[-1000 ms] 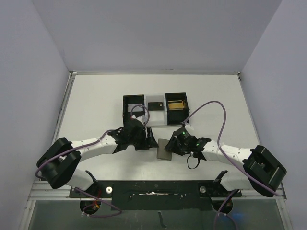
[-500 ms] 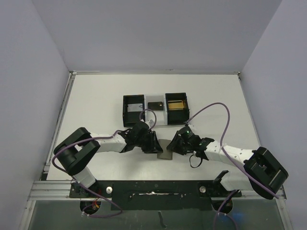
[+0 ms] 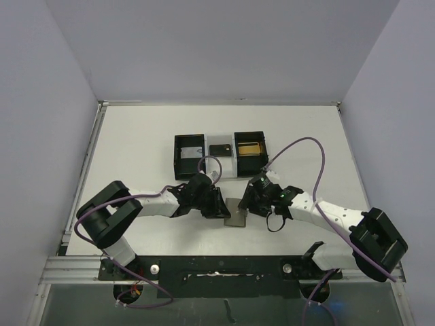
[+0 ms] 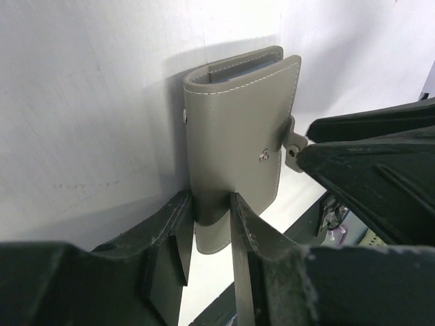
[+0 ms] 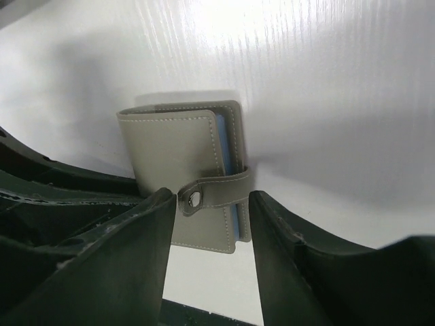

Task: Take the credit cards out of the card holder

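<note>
Opening step. Left jaws pinch card holder [image 4: 238,129] at 9 o'clock; right jaws spread around strap [image 5: 217,187], 3 o'clock, maybe unsnapped. Next: lift cover.

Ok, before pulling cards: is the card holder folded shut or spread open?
Folded shut. The card holder has its grey covers lying together in both wrist views, credit cards only a blue edge between.

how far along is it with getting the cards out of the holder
Done: nothing out yet; the card holder lies folded, credit cards inside. In hand: left pincer grips its edge, right pincer straddles the strap. Left: open it, pull every card.
</note>
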